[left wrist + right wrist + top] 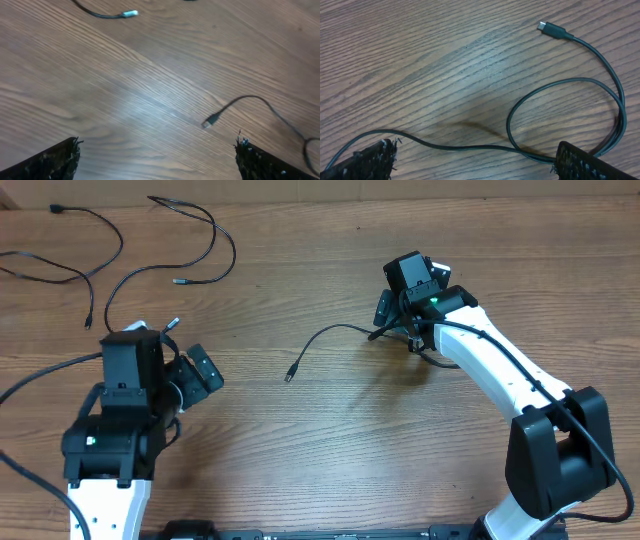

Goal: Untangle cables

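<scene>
Three thin cables lie on the table (300,460): two strands (214,230) spread at the far left, and one cable (615,100) looped beneath the right gripper (475,157). Its fingers stand wide and the cord runs between them, seemingly ungripped. The left gripper (157,152) gapes wide over bare wood near that cable's plug (210,121).

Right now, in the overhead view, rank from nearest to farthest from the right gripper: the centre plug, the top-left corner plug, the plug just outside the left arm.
From the right gripper:
1. the centre plug, mid-table.
2. the left-side plug, just outside the left arm.
3. the top-left corner plug, far back.
</scene>
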Robot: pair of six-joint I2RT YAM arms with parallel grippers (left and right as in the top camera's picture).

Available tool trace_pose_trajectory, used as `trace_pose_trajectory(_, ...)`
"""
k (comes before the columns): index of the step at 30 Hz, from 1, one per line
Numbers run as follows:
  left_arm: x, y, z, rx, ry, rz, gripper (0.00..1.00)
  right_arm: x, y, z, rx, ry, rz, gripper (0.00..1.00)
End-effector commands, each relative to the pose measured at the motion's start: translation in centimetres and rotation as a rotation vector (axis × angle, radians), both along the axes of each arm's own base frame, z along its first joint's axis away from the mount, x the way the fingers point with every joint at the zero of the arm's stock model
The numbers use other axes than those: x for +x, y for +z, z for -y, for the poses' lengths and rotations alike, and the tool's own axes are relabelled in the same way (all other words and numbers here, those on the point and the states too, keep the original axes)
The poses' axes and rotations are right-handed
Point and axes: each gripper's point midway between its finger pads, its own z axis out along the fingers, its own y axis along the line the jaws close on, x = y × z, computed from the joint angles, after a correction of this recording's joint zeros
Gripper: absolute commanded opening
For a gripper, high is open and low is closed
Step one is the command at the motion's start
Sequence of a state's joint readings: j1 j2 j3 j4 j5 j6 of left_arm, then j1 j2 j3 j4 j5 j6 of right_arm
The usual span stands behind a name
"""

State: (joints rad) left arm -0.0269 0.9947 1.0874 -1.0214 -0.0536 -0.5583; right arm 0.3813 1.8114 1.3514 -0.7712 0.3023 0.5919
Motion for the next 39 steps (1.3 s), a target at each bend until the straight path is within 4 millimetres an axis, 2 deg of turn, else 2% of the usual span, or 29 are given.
trace_pose_trajectory(1, 0.3, -1.3, 1.5, -0.076, -0.032, -0.024, 1.0, 0.0, -0.4, 0.2, -0.006, -0.01, -0.004, 1.0)
trace_pose_trajectory(6, 1.2, -3.5, 1.7, -0.083, -0.034, -0.11, 1.0, 0.0, -0.4, 0.2, -0.006, -0.01, -0.004, 1.0)
trace_pose_trajectory(11, 2.0, -5.8, 3.4, -0.164, -0.081, -0.199, 1.0, 0.0, -0.4, 0.2, -0.006, -0.01, -0.004, 1.0)
trace_pose_trajectory(15, 2.8, -6.2, 3.5, -0.165, -0.082, -0.195, 1.0, 0.0, -0.4, 0.2, -0.006, -0.01, -0.004, 1.0)
trace_pose_trajectory(21, 3.0, -4.9, 3.3, -0.128, -0.127, -0.135, 1.0, 0.0, -0.4, 0.2, -0.006, -0.01, -0.004, 1.0)
trace_pose_trajectory(27, 3.0, -0.7, 3.1, -0.087, -0.159, 0.047, 0.99, 0.0, -0.4, 0.2, -0.006, -0.01, -0.004, 1.0)
trace_pose_trajectory(28, 2.3, 0.5, 2.7, -0.057, -0.166, 0.09, 1.0, 0.0, -0.4, 0.2, -0.007, -0.01, -0.004, 1.0)
trace_pose_trajectory(33, 0.5, 3.0, 2.5, -0.031, -0.178, 0.178, 1.0, 0.0, -0.4, 0.2, -0.006, -0.01, -0.004, 1.0)
trace_pose_trajectory(37, -0.3, 3.3, 2.5, -0.03, -0.178, 0.187, 0.99, -0.1, -0.4, 0.1, 0.001, -0.007, -0.007, 1.0)
trace_pose_trajectory(39, -0.4, 3.1, 2.5, -0.031, -0.178, 0.176, 1.0, -0.3, -0.6, -0.9, 0.052, 0.016, -0.028, 1.0)
